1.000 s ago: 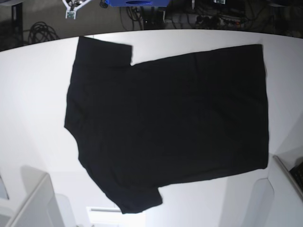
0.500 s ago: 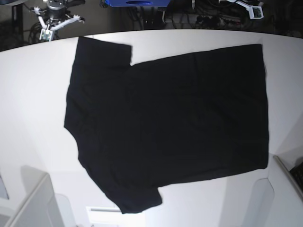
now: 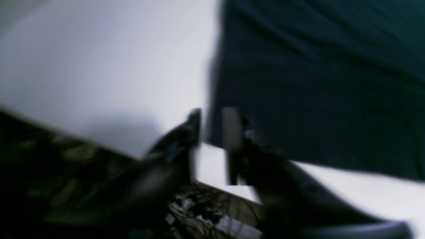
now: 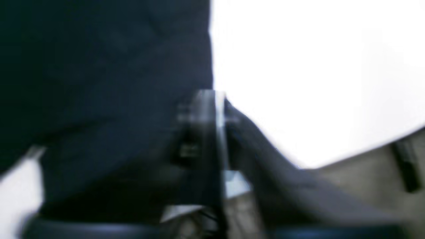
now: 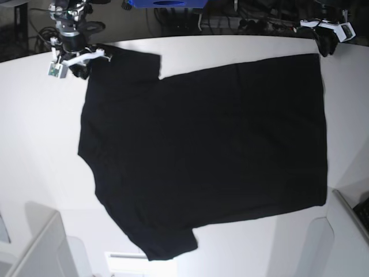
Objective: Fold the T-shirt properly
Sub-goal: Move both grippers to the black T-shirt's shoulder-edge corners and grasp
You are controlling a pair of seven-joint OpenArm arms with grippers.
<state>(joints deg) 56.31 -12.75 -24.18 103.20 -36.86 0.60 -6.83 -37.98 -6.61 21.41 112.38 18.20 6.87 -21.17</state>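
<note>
A: T-shirt [image 5: 202, 156] first, then; where do the pincers sit against it?

B: Left pincer [image 3: 212, 127] hangs at the far hem corner; in its wrist view the fingers stand a little apart, empty, with the shirt's corner edge lined up between them; whether they touch the cloth, blur hides.

A: And the other?

B: Right pincer [image 5: 78, 60] is at the far sleeve's outer corner; its wrist view is too smeared to show whether the fingers [image 4: 212, 109] are apart or together; I cannot tell; the cloth edge runs just beside them.

A: How does the shirt lie?

B: Flat on the white desk [image 5: 34, 127], plain black side up; its long axis runs across the base view, collar end and sleeves toward the right arm's side, hem toward the left arm's; each arm is nearest its own end.

A: So the move turns on?

B: Both corners lie on the far edge, so I judge a two-corner lift and a fold toward the camera; the shirt spreads from the pincers toward the near side.

A: Room?

B: Bare desk past both ends; tight at the far edge, where the sleeve nearly reaches the rim; grey boxes [image 5: 40, 248] crowd the near corners.
</note>
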